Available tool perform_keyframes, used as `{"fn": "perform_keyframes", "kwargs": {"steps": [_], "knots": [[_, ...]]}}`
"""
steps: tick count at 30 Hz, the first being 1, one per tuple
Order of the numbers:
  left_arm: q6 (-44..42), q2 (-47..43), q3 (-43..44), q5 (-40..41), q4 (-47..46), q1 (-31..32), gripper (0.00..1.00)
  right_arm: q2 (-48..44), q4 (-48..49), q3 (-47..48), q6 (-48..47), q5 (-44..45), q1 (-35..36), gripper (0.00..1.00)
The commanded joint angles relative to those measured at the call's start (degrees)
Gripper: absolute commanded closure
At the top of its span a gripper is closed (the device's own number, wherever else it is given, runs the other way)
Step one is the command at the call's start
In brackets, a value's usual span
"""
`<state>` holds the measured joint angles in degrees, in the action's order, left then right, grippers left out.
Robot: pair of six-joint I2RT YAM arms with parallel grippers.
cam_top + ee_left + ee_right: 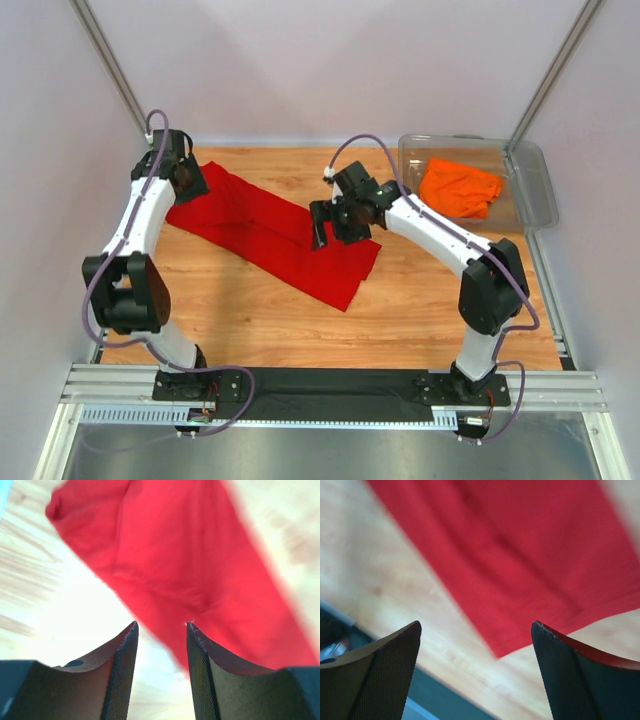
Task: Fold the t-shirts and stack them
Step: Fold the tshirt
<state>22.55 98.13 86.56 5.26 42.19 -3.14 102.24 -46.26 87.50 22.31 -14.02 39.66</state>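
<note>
The red t-shirt (pixel 268 235) lies folded into a long strip, slanting from back left to front right on the wooden table (pixel 400 310). My left gripper (pixel 190 178) hovers over its back-left end, open and empty; in the left wrist view the red cloth (pixel 200 565) lies below the fingers (pixel 125 660). My right gripper (pixel 322 232) hovers over the strip's right part, open wide and empty; the shirt's hem corner (pixel 520 580) shows below it. The orange t-shirt (pixel 460 188) lies crumpled in the clear bin (pixel 535 195).
The clear plastic bin stands at the back right corner. A black strip (pixel 330 382) and metal rail (pixel 110 385) run along the near edge by the arm bases. Walls enclose the table at back and sides.
</note>
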Motion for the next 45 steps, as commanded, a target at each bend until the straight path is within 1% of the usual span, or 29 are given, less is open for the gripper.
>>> {"fn": "perform_keyframes", "kwargs": {"steps": [1,3,4,6,7,9,11,13,15,16,19,20,21,22,23,24,26,29,30,31,33,35,37,38,39,41,42,44,45], "knots": [[13.3,-0.1,-3.7,5.0,-8.6,2.3,0.5,6.6,-0.1,5.5,-9.1,10.6,-2.5,0.09],[16.8,4.1,-0.7,5.0,-8.2,3.0,0.51,11.5,1.4,7.4,-11.3,11.4,-2.8,0.12],[17.7,9.6,1.2,4.5,-7.0,3.0,0.52,12.9,2.7,9.0,-11.7,12.6,-3.4,0.2],[19.1,17.3,7.1,3.7,-4.1,3.0,0.6,17.6,2.4,12.1,-13.1,13.2,-4.1,0.3],[19.4,19.6,8.9,3.7,-3.4,4.4,0.62,18.8,1.9,14.3,-13.3,13.5,-4.3,0.31],[20.5,23.5,13.7,4.9,-1.0,4.4,0.62,21.7,1.4,15.9,-14.2,13.2,-4.4,0.31],[19.8,28.2,18.6,3.0,0.5,4.1,0.62,22.8,0.0,16.3,-14.4,13.5,-4.4,0.3],[17.7,33.4,23.0,2.2,2.4,4.3,0.62,22.8,0.0,14.4,-14.0,13.9,-4.3,0.28],[15.9,37.8,31.2,-1.0,6.9,4.2,0.62,22.0,-0.4,10.2,-12.4,13.9,-4.3,0.26],[14.4,42.0,37.0,-3.8,10.3,4.2,0.63,21.4,-0.1,6.2,-10.3,13.8,-3.9,0.26],[11.9,48.5,42.5,-9.9,10.8,4.3,0.62,17.1,1.4,-0.7,-6.9,12.8,-1.6,0.25],[10.3,50.0,46.2,-13.7,11.7,4.4,0.62,15.8,2.0,-3.0,-5.4,12.5,-0.8,0.24],[9.1,52.5,47.7,-15.3,11.8,4.7,0.62,14.6,2.7,-7.9,-1.9,10.8,0.0,0.24],[8.4,53.6,49.3,-16.9,13.1,5.0,0.62,11.9,4.2,-10.0,-0.1,9.6,1.6,0.24],[6.8,54.6,52.0,-18.5,13.9,5.2,0.62,10.8,4.7,-11.6,4.8,8.5,2.3,0.24],[5.9,55.2,52.8,-19.3,14.4,5.9,0.62,9.5,4.9,-14.5,7.1,6.7,3.0,0.24],[3.3,54.5,50.8,-21.7,12.2,7.3,0.62,6.0,6.7,-16.7,10.8,4.5,5.9,0.23],[2.1,54.4,50.1,-25.9,11.0,9.6,0.63,2.8,10.1,-18.1,15.6,1.5,10.3,0.21],[1.3,54.4,49.8,-27.3,10.1,10.3,0.63,2.4,11.2,-18.0,16.5,-1.3,11.4,0.2],[0.7,54.4,49.6,-28.4,8.7,12.0,0.63,1.7,14.5,-18.2,19.2,-2.7,13.5,0.2],[-2.4,54.5,50.4,-30.2,8.4,14.1,0.63,0.5,19.9,-19.1,21.8,-3.9,15.9,0.18],[-3.9,53.9,50.5,-30.0,9.1,16.4,0.63,-0.1,21.8,-19.8,23.7,-3.4,16.3,0.17],[-3.9,50.7,49.0,-29.8,8.3,16.9,0.61,-1.0,19.7,-19.1,22.9,-0.5,15.5,0.14],[-3.7,48.9,46.4,-27.6,8.1,17.0,0.6,-1.4,18.1,-17.7,20.7,1.1,15.3,0.14],[-3.7,45.0,45.2,-26.4,7.6,16.9,0.59,-2.5,15.0,-17.1,19.5,3.5,14.8,0.12],[-4.2,40.8,43.6,-22.7,7.7,16.8,0.56,-4.6,12.4,-16.4,14.6,5.6,13.0,0.1],[-4.4,36.6,43.5,-21.8,8.1,16.8,0.55,-5.8,11.6,-16.7,12.5,6.3,12.2,0.08],[-4.6,32.2,43.6,-19.2,10.4,16.8,0.52,-10.0,8.5,-17.5,9.5,6.8,9.9,0.06],[-4.8,27.3,43.2,-18.4,11.5,16.7,0.52,-11.6,6.4,-19.2,7.2,5.9,9.0,0.05]]}}
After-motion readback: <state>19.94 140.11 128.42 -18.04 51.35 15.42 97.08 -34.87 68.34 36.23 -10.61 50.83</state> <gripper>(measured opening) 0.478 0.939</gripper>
